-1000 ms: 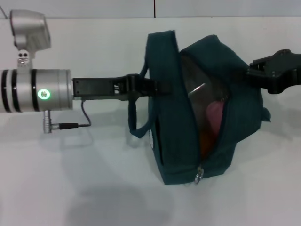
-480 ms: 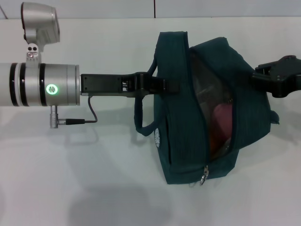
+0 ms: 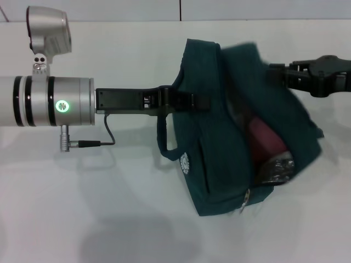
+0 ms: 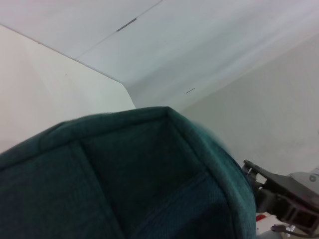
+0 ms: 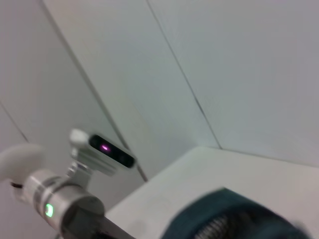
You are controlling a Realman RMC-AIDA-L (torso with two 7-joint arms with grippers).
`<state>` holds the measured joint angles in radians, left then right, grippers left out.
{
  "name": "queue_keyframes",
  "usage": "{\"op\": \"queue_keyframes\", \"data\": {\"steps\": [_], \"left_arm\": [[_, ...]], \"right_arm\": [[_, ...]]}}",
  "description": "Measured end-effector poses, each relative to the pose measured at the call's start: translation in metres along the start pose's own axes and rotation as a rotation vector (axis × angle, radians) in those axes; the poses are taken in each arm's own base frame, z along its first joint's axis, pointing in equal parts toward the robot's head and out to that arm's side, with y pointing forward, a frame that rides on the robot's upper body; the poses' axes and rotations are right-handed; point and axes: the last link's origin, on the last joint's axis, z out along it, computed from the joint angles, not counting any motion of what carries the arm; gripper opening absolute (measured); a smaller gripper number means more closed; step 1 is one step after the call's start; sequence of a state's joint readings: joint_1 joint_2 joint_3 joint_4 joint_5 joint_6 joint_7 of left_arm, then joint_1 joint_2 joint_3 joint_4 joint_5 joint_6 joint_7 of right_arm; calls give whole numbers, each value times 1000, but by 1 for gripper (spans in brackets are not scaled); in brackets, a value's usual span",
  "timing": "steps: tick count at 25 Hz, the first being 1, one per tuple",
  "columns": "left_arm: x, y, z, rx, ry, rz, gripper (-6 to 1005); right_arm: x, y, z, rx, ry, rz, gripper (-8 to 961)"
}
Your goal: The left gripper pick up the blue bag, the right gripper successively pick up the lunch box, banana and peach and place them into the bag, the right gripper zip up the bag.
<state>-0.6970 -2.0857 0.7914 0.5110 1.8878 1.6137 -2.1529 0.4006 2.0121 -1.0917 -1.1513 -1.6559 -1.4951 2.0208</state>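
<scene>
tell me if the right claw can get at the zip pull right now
Probably yes. The zip pull hangs in the open at the near bottom corner of the bag, nothing covering it. The right claw sits at the bag's far top edge, so it must travel down along the open zip. The left claw holds the bag up.

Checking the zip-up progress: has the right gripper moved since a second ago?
Yes. In the head view the right gripper has reached further left over the dark teal fabric bag, toward the wall's vertical seam, and sits slightly higher.
</scene>
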Motion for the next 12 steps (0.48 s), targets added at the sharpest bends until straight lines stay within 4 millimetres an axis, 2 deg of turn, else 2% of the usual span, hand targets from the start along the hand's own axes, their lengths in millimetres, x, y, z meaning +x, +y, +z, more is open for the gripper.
{"op": "queue_keyframes", "data": {"steps": [7,12], "left_arm": [[-1,-1,0,3,3,-1,52],[-2,-4,-2,17,13,-8,53]], "right_arm": [[1,-4,-3,-17,-43,15,248],[-5,-3,-26,-48,-168,-15,349]]}}
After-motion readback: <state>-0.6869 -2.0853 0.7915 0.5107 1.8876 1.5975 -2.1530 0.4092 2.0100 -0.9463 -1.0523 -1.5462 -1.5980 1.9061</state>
